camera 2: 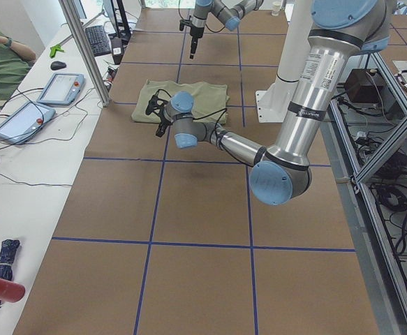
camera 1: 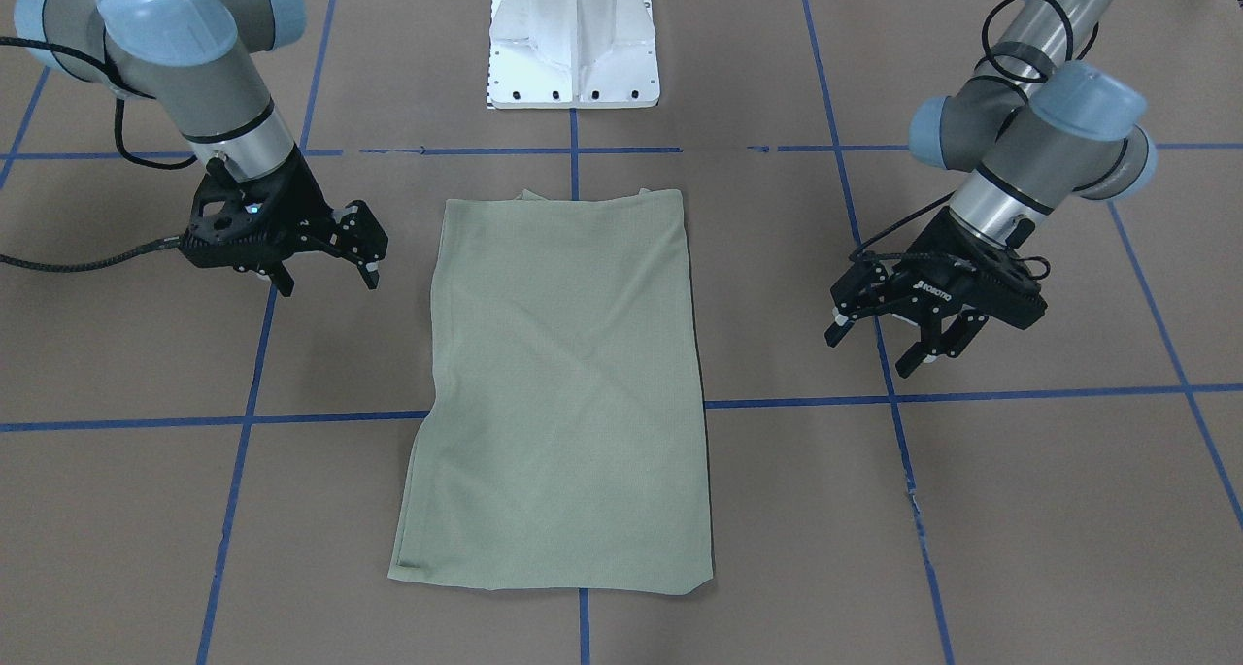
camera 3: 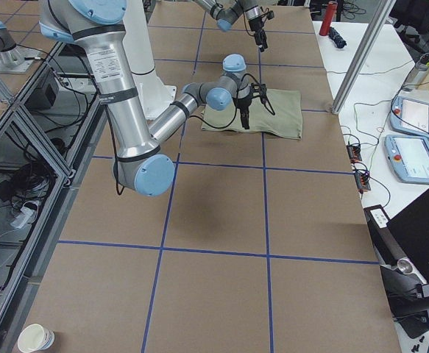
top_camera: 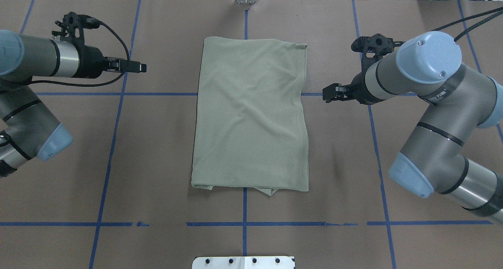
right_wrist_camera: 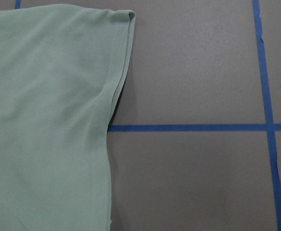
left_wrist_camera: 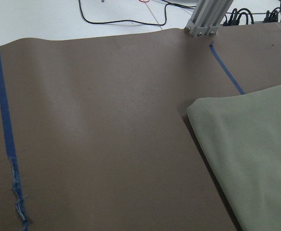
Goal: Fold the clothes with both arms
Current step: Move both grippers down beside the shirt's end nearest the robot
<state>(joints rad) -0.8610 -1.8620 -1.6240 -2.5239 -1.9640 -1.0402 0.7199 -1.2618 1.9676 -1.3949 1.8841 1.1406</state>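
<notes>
Folded shirt (camera 1: 563,383) mid-tabletop, an empty tool on each side.

The tabletop (camera 1: 1020,510) is covered in brown paper marked into squares by blue tape lines (camera 1: 320,417), with the white pedestal base (camera 1: 573,44) at the robot's edge. Alongside the far edge runs a white desk (camera 2: 28,160) carrying two handheld control tablets (camera 2: 60,87), where a person in a green top (camera 2: 1,59) sits. The pale green shirt lies flat as a tall rectangle, straddling a tape crossing. The left tool (camera 1: 874,349) and the right tool (camera 1: 325,279) hover beside its long sides, each angled down and inward toward the cloth, clear of it, fingers spread and holding nothing.
</notes>
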